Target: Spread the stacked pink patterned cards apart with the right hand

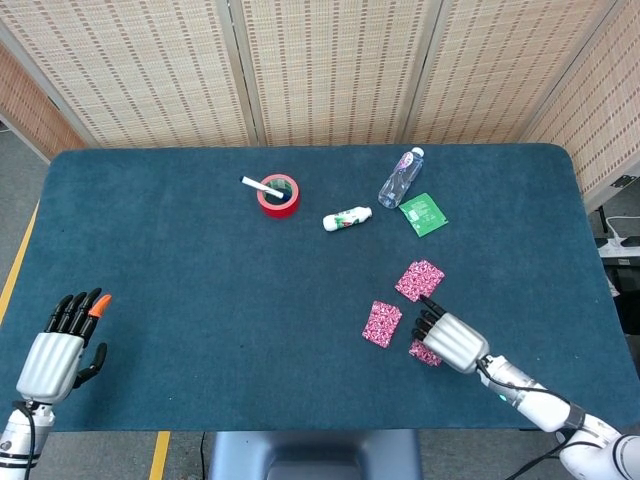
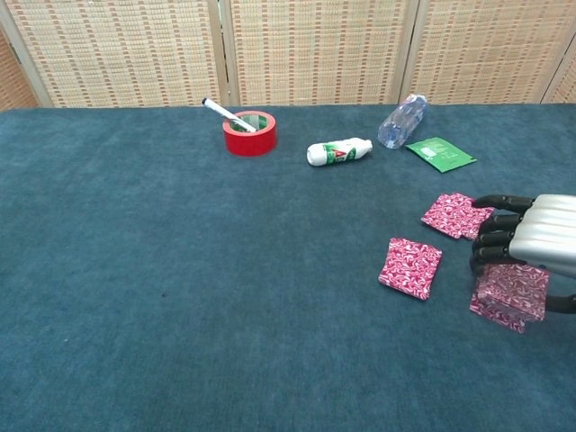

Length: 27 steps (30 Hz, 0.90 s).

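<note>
Three lots of pink patterned cards lie apart on the blue table (image 1: pixel 200 290). Two overlapping cards lie furthest from me and a third card (image 1: pixel 381 323) (image 2: pixel 411 266) sits to their left. My right hand (image 1: pixel 452 341) (image 2: pixel 531 241) grips the remaining pink cards (image 1: pixel 424 352) (image 2: pixel 510 295) near the front right, fingers curled over them and thumb below. Most of that lot is hidden by the hand in the head view. My left hand (image 1: pixel 60 350) hovers at the front left corner, fingers apart and holding nothing.
A red tape roll (image 1: pixel 278 193) (image 2: pixel 249 132) with a white marker (image 2: pixel 220 112) across it stands at the back. Right of it lie a small white bottle (image 1: pixel 347 218) (image 2: pixel 338 151), a clear water bottle (image 1: pixel 400 178) (image 2: pixel 401 121) and a green packet (image 1: pixel 424 213) (image 2: pixel 440 151).
</note>
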Motion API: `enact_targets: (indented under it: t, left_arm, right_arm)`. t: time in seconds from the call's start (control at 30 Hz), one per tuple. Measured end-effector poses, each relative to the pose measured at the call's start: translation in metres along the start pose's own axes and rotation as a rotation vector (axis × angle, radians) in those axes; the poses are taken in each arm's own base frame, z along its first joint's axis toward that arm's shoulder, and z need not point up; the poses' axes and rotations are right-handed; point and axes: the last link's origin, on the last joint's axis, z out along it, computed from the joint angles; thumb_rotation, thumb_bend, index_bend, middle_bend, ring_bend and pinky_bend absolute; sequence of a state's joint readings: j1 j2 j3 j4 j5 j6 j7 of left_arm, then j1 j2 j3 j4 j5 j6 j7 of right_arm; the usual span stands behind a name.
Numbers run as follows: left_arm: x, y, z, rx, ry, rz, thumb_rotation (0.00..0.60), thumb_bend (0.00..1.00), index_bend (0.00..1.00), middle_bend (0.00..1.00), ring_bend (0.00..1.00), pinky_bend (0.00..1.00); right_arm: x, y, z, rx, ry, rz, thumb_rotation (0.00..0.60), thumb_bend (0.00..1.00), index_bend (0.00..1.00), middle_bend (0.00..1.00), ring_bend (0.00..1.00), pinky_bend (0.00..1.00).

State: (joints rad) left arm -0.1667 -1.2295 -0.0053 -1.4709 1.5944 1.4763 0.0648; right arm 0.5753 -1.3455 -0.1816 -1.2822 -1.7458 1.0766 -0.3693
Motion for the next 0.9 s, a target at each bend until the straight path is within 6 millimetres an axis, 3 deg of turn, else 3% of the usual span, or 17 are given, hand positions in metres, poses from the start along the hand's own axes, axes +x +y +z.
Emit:
enact_targets:
  t: [0.1,0.2,0.4,0.63,0.9]
  left_arm:
    - [0.0,-0.001,0.0,0.001,0.001,-0.003,0.6,0.52,0.0,0.0,0.0,0.07]
    - [0.0,-0.001,0.001,0.001,0.001,-0.004,0.6,0.52,0.0,0.0,0.0,0.07]
    - [0.001,-0.002,0.001,0.001,0.002,-0.005,0.6,0.52,0.0,0.0,0.0,0.07]
    - [0.001,-0.001,0.0,0.0,0.006,-0.003,0.6,0.52,0.0,0.0,0.0,0.07]
    - [0.004,-0.001,-0.001,-0.006,0.031,-0.006,0.6,0.52,0.0,0.0,0.0,0.07]
  right_arm:
    - [-0.003,-0.001,0.001,-0.002,-0.024,0.0,0.6,0.24,0.19,0.25,0.11,0.0]
    - [-0.006,-0.002,0.001,-0.004,-0.063,0.001,0.6,0.24,0.02,0.12,0.03,0.0]
    - [-0.004,-0.004,0.001,-0.018,-0.081,-0.001,0.6,0.24,0.0,0.05,0.0,0.0]
    - [0.009,0.001,-0.009,-0.061,-0.052,0.018,0.6,0.24,0.0,0.05,0.0,0.0]
    - [0.031,0.014,-0.046,-0.284,0.082,0.191,0.6,0.24,0.0,0.0,0.0,0.0]
